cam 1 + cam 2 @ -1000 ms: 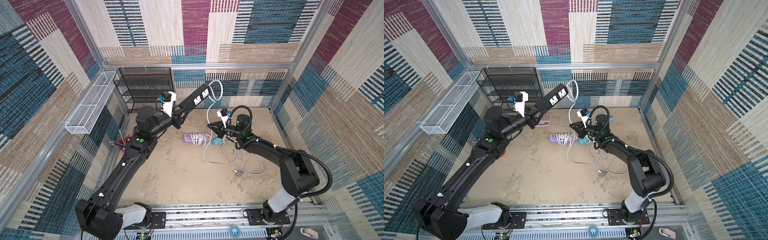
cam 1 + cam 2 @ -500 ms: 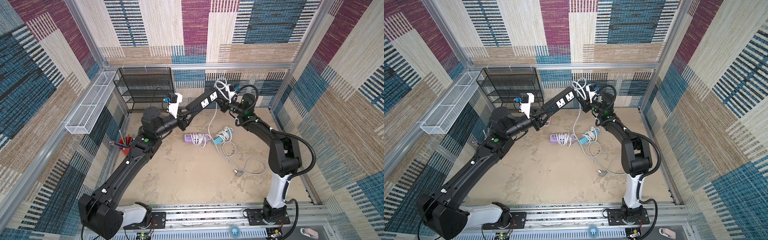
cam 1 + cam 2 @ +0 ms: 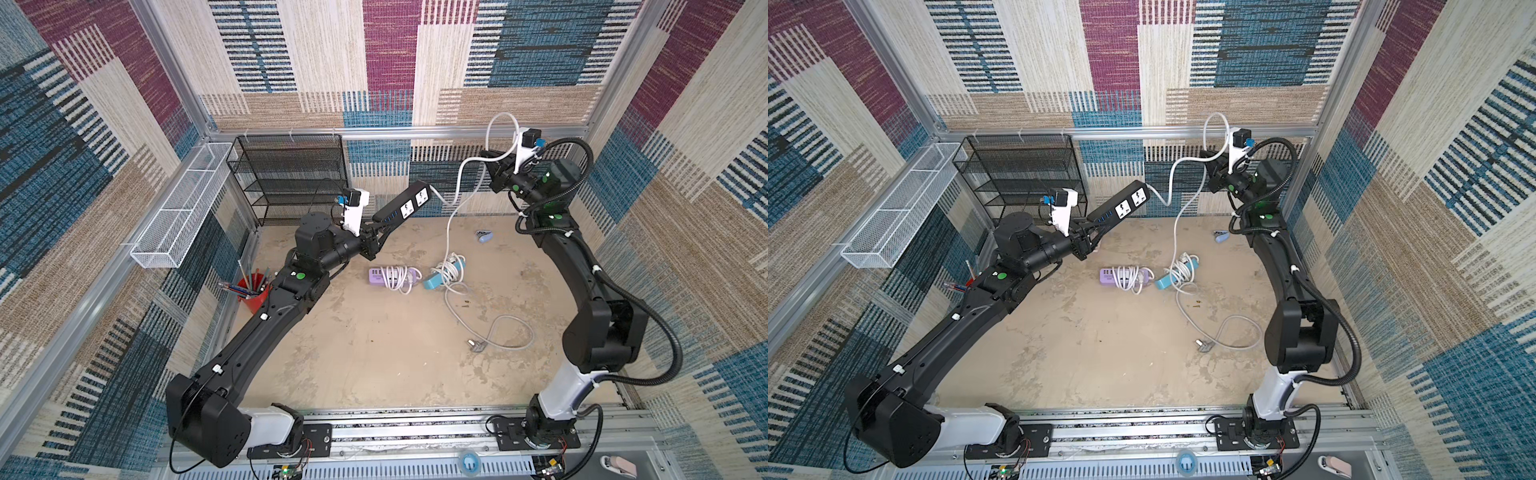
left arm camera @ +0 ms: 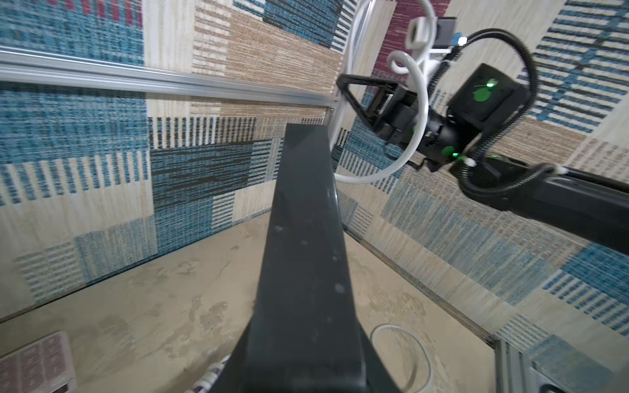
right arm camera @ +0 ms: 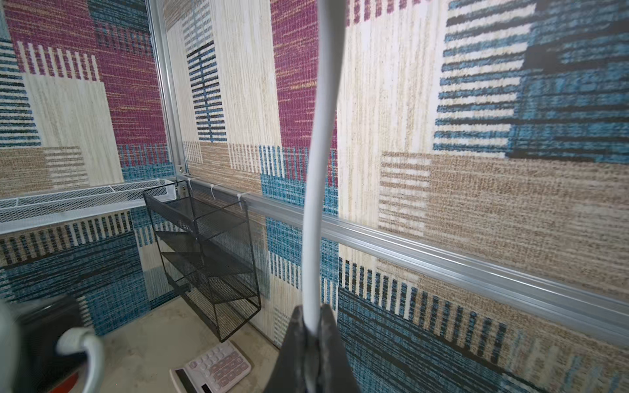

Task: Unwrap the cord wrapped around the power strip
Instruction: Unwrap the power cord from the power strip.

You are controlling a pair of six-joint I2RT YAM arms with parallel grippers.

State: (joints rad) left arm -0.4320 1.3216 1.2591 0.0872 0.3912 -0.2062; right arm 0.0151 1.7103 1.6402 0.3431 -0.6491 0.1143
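Gripping one end of the black power strip (image 3: 405,203), the left tool (image 3: 377,237) is clamped shut on it and holds it in the air above the bench (image 3: 374,353), slanting up toward the back wall with its sockets facing up in both top views. The white cord (image 3: 459,183) leaves the strip's far end, sags, then rises to the right tool (image 3: 492,166), which is pinched closed on it. The right wrist view shows the cord (image 5: 318,170) running straight out from between the closed jaws. Before that grip it arches in a loop, and past it drops to the bench, ending at the plug (image 3: 476,345).

The strip's body looks bare in the left wrist view – no turn of cord shows around it – so the unwinding seems done or nearly so.

The strip is likely rigid, smooth plastic. Held at one end only, it would lever against the pads, and any sideways pull from the cord could twist it. A hold nearer its middle would be steadier, though the present one leaves the body free.

The cord is limp but springy and holds its curl. Its round, slick jacket could slide through a light pinch, so a firm hold near the strip's exit suits pulling.

The hanging run passes close to the blue strip (image 3: 440,276) with its own coil; whether they touch I cannot tell. The purple strip (image 3: 392,276) lies just beside that one, wrapped too.
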